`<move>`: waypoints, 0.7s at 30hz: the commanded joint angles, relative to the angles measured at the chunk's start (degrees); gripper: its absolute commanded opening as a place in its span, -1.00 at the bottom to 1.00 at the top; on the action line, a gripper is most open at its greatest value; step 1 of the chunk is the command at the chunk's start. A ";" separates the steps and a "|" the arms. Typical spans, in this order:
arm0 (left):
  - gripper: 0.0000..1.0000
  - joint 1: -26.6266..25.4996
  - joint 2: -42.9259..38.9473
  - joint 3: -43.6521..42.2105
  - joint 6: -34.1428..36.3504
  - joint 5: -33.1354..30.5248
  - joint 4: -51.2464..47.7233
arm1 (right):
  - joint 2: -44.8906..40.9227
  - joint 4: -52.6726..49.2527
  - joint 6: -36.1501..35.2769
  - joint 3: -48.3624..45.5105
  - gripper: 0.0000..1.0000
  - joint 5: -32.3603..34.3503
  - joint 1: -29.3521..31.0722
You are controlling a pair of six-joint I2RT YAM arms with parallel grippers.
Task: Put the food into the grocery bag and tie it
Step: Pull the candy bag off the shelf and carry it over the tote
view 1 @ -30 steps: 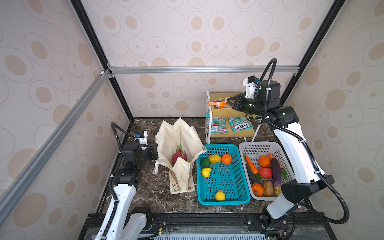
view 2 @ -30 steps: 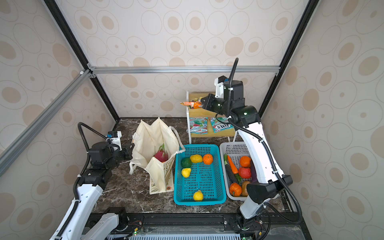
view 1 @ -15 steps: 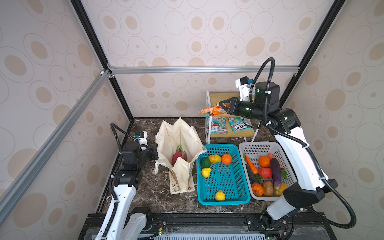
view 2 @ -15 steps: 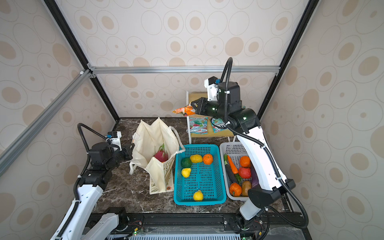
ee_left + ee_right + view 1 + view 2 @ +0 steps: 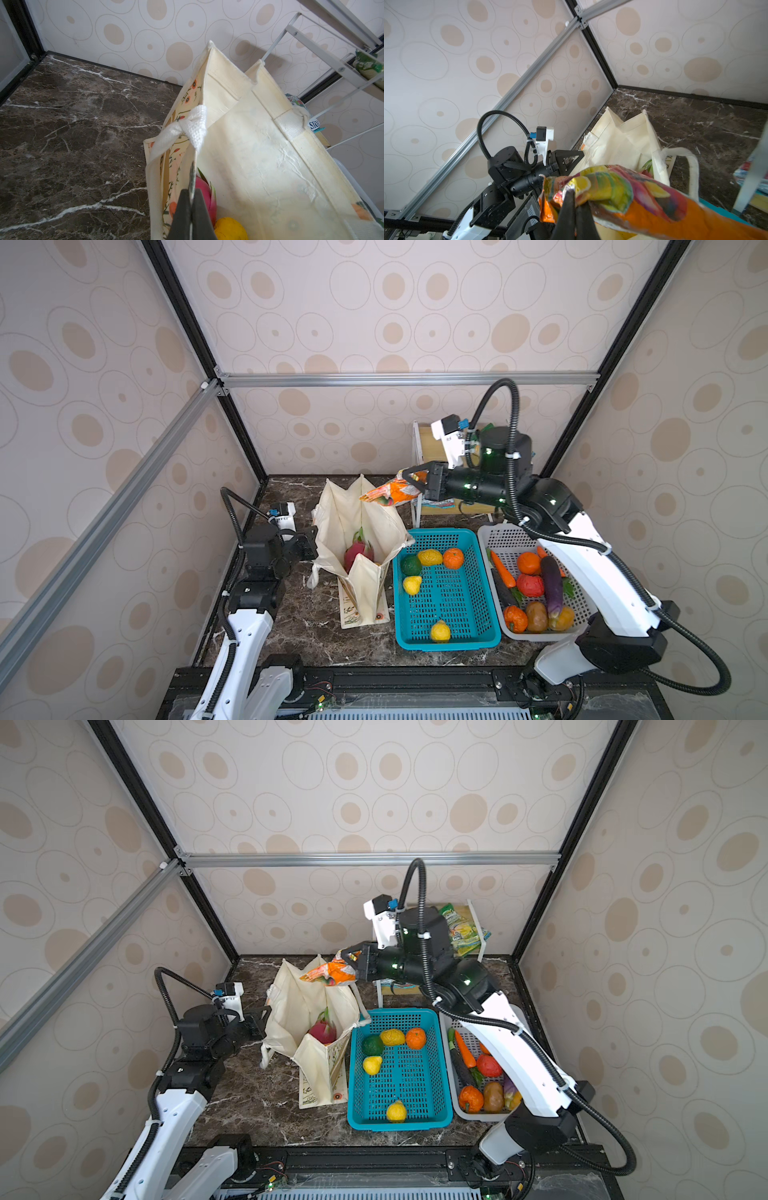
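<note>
The cream grocery bag [image 5: 365,526] [image 5: 299,1006] stands open left of the baskets. A pink dragon fruit [image 5: 355,553] [image 5: 204,191] and a yellow fruit [image 5: 230,228] lie inside. My left gripper [image 5: 311,537] [image 5: 192,195] is shut on the bag's left rim. My right gripper [image 5: 409,481] [image 5: 574,195] is shut on the orange snack packet [image 5: 388,494] [image 5: 643,201], which hangs over the bag's far rim. The green snack packet [image 5: 463,928] lies on the shelf. Yellow fruits [image 5: 430,557] sit in the teal basket, and a purple eggplant [image 5: 552,585] in the grey one.
The teal basket [image 5: 449,645] stands right of the bag with an orange and a green fruit too. The grey basket [image 5: 498,536] beside it holds carrots and other produce. A white wire shelf [image 5: 417,448] stands at the back, behind my right arm.
My right arm has swung left and down from the shelf, carrying the orange packet to above the bag's far rim. The left arm and the bag have not moved.
</note>
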 commanded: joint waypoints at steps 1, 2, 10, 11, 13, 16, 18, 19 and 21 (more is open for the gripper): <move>-1.00 0.32 -0.10 -0.26 -1.12 2.12 0.39 | 5.06 4.50 0.61 1.58 -1.00 -0.23 2.48; -1.00 0.23 -0.01 -0.26 -1.48 2.23 0.75 | 7.40 3.93 0.05 3.16 -1.00 -0.10 2.98; -1.00 0.16 0.11 -0.45 -2.46 2.24 2.12 | 26.65 -5.21 -5.63 19.67 -1.00 3.52 3.02; -1.00 0.19 0.03 -0.30 -2.32 2.02 1.79 | 29.00 -6.24 -6.56 21.73 -1.00 4.05 2.98; -1.00 0.26 -0.09 -0.02 -2.00 1.58 1.35 | 32.30 -7.73 -7.82 24.33 -1.00 6.19 2.92; -1.00 0.17 -0.10 0.60 -1.35 1.21 0.55 | 34.40 -6.96 -9.57 23.59 -1.00 7.84 2.85; -1.00 0.28 0.02 0.91 -0.95 0.79 0.13 | 33.64 -4.67 -10.37 20.27 -1.00 8.14 2.93; -1.00 0.20 0.08 0.89 -0.79 0.61 0.03 | 32.75 -2.98 -10.84 18.17 -1.00 8.25 3.04; -1.00 0.19 0.12 0.71 -0.83 0.47 0.21 | 31.10 0.45 -12.11 13.46 -1.00 7.65 3.33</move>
